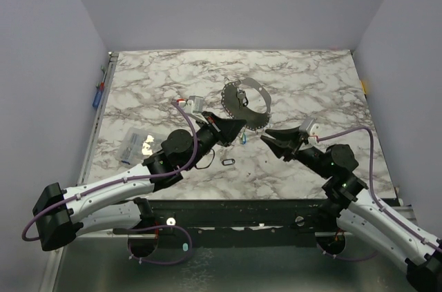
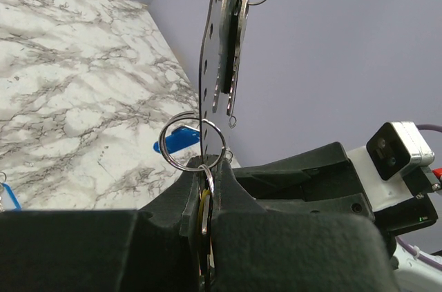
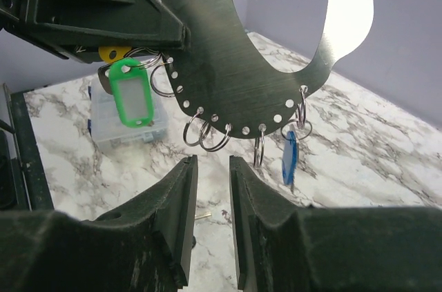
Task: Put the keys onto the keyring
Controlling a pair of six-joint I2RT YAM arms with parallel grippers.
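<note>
The likeliest trouble lay in the hold of the left pincer [image 2: 207, 202]. It was clenched on just one edge of the keyring [image 3: 228, 71], so a nudge from below could, I judged, have pivoted the thin plate in the jaws or levered it out altogether. The right pincer [image 3: 212, 168] sat released just under the lower rim, its jaws narrowly apart with nothing between them, near a cluster of small split rings [image 3: 207, 133]. Closing there, it might have caught the wrong ring or set the hanging pieces swinging. The blue-tagged key [image 3: 290, 157] and the green tag [image 3: 131, 102] dangled freely and could have snagged a finger. The keyring itself was held upright in the air above the marble bench [image 3: 387, 140], between the two arms. It was a flat, brushed grey metal band curved like a horseshoe, pierced with a row of small holes along its outer edge, several of them carrying rings.
</note>
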